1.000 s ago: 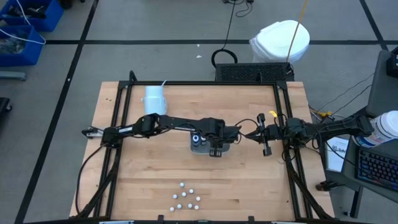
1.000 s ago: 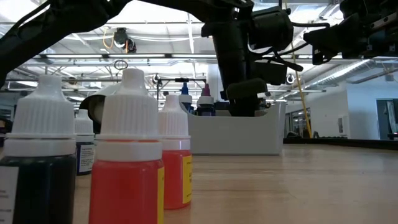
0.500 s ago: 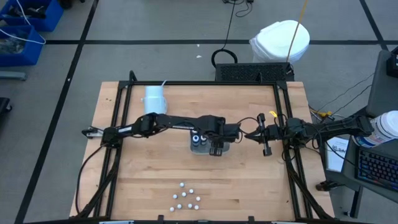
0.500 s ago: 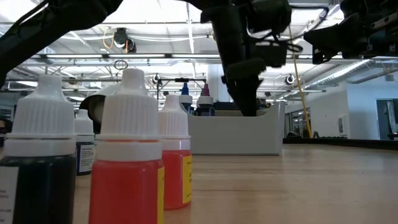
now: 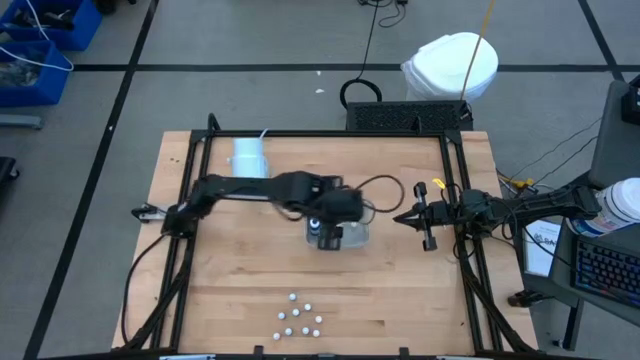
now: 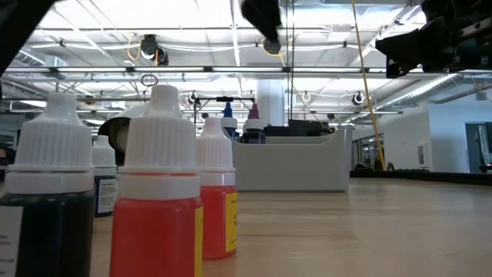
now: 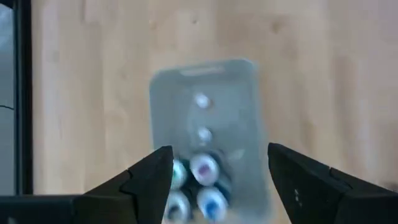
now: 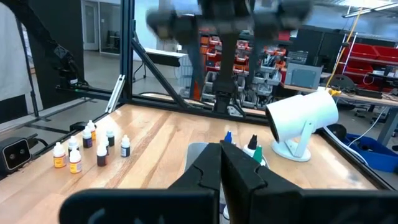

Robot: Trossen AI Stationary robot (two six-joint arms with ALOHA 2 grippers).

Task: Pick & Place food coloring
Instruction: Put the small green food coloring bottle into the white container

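Observation:
The grey tray [image 7: 205,81] stands at mid-table and holds several food coloring bottles [image 7: 202,168], standing upright on its floor. More food coloring bottles [image 5: 300,318] stand loose in a cluster near the table's near edge; they fill the foreground of the low view [image 6: 157,200]. My left gripper [image 7: 217,177] hangs open above the tray's end [image 5: 330,232], with nothing between its fingers. It shows only at the top of the low view [image 6: 265,23]. My right gripper [image 8: 221,165] waits shut near the table's right edge [image 5: 405,218], pointing level toward the tray.
A white lamp stands on its mount at the far left of the table [image 8: 305,118]. Black frame rails [image 5: 195,200] run along both sides. Bare wood lies between the tray and the loose bottles.
My left gripper has risen from inside the tray to well above it, almost out of the top of the low view, drifting slightly toward the table's left. The bottles in the tray stay where they stood.

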